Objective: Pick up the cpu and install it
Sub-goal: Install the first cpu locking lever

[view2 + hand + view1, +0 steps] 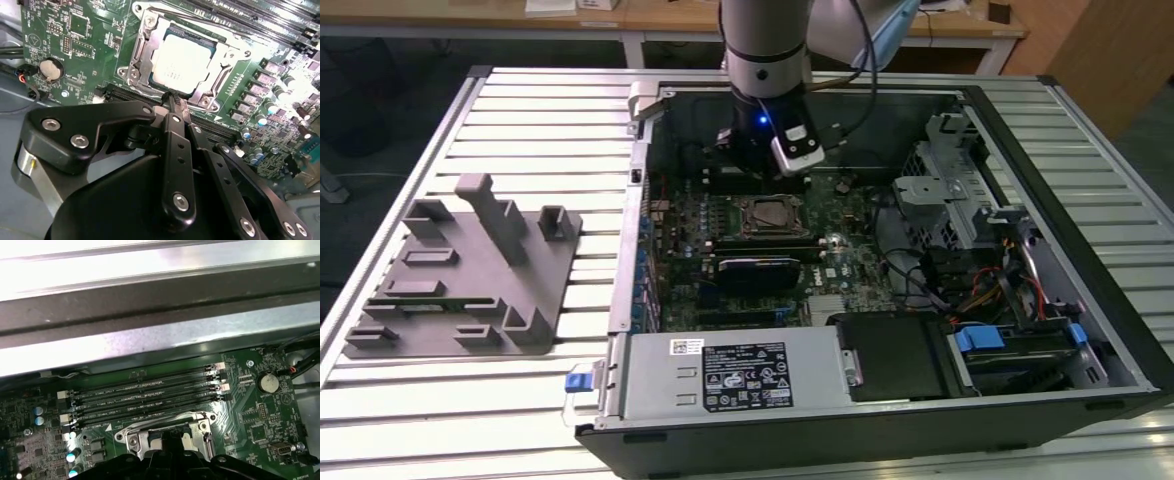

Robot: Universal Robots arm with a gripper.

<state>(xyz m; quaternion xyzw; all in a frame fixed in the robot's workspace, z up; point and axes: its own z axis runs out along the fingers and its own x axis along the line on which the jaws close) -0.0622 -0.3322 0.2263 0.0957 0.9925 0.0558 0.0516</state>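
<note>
silvery cpu [182, 62] is seen seated in the socket [145, 65] at upper centre w/ gripper [172, 100] clenched empty just beside it, so any lift should be kept vertical & slow.

The cpu [182, 62] has a pale, bright metal top, smooth and faintly sheened, seated in a dull silvery metal socket frame [141, 60]. The motherboard [85, 35] is glossy green. The claw [172, 100] is smooth matt black plastic or coated metal with shiny screw heads. The counter [520, 110] is ribbed brushed metal; the fixture block [467, 270] is matt grey plastic.
</note>
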